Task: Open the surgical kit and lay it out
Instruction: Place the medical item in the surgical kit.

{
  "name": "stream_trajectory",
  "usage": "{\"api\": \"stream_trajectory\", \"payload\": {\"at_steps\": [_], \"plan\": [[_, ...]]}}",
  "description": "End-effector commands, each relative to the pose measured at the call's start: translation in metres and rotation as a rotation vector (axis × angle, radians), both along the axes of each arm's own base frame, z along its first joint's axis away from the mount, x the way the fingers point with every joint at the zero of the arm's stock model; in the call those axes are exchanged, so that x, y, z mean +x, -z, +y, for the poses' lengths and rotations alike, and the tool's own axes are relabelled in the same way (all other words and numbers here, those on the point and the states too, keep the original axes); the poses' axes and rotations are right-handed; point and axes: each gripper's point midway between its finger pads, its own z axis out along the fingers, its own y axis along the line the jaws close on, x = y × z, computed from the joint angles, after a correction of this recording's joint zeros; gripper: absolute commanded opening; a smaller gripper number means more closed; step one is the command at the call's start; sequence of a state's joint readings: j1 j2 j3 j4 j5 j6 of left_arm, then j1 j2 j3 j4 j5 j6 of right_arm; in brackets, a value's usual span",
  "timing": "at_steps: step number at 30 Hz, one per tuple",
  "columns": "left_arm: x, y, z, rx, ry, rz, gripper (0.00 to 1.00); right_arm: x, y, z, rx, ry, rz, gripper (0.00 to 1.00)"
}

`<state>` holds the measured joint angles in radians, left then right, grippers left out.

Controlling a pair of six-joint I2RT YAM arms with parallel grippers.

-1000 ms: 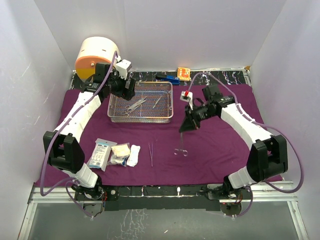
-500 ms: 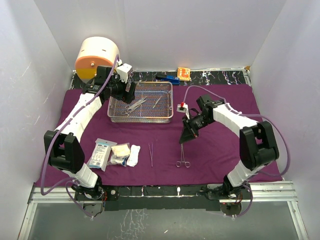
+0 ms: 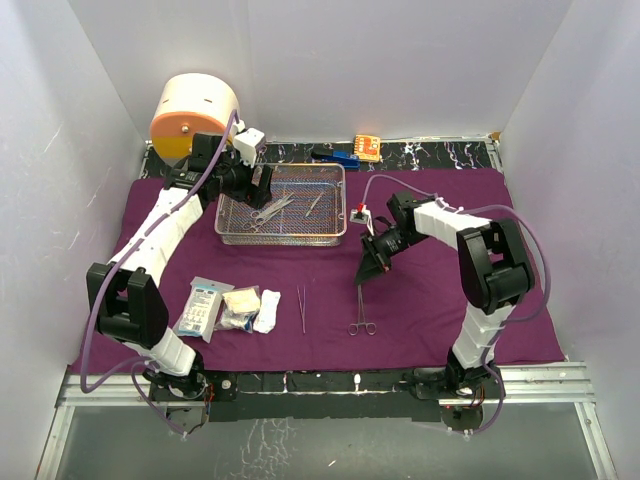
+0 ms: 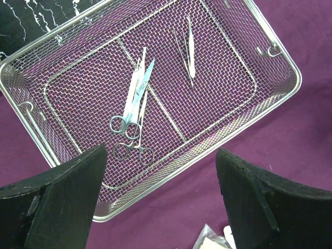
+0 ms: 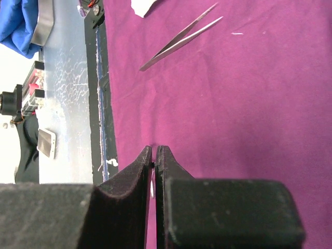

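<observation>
The purple cloth wrap (image 3: 440,300) lies spread flat. The wire-mesh tray (image 3: 281,232) stands at its back; it holds forceps and scissors (image 4: 132,116) and tweezers (image 4: 188,52). My left gripper (image 3: 256,186) hovers open and empty over the tray's left part; in its wrist view (image 4: 161,155) the fingers straddle the near rim. My right gripper (image 3: 366,268) is shut on the tip of slim steel forceps (image 3: 362,312), whose ring handles reach the cloth. In the right wrist view (image 5: 155,150) a silver sliver shows between the fingers. Tweezers (image 3: 301,308), a packet (image 3: 203,305) and gauze (image 3: 243,306) lie in front.
A cream-and-orange drum (image 3: 193,115) stands at the back left behind the left arm. A small orange item (image 3: 367,147) and a blue one (image 3: 340,156) lie on the black strip behind the cloth. White walls close in three sides.
My right gripper has moved down with the forceps, and their ring handles have come down nearer the front. The left gripper has hardly moved.
</observation>
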<state>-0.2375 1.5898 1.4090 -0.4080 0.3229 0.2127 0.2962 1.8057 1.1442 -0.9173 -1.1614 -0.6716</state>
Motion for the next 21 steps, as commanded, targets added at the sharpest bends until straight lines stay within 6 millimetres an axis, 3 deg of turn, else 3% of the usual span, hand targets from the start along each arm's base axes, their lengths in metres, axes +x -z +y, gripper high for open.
{"api": "stream_trajectory", "payload": {"at_steps": [1, 21], "plan": [[-0.009, -0.026, -0.001, -0.032, 0.022, -0.059, 0.85, 0.018, 0.0, 0.0, 0.04, -0.01, -0.058, 0.0], [-0.007, -0.017, -0.003, -0.027, 0.037, -0.039, 0.86, 0.043, 0.024, -0.014, 0.051, -0.002, -0.022, 0.01]]}}
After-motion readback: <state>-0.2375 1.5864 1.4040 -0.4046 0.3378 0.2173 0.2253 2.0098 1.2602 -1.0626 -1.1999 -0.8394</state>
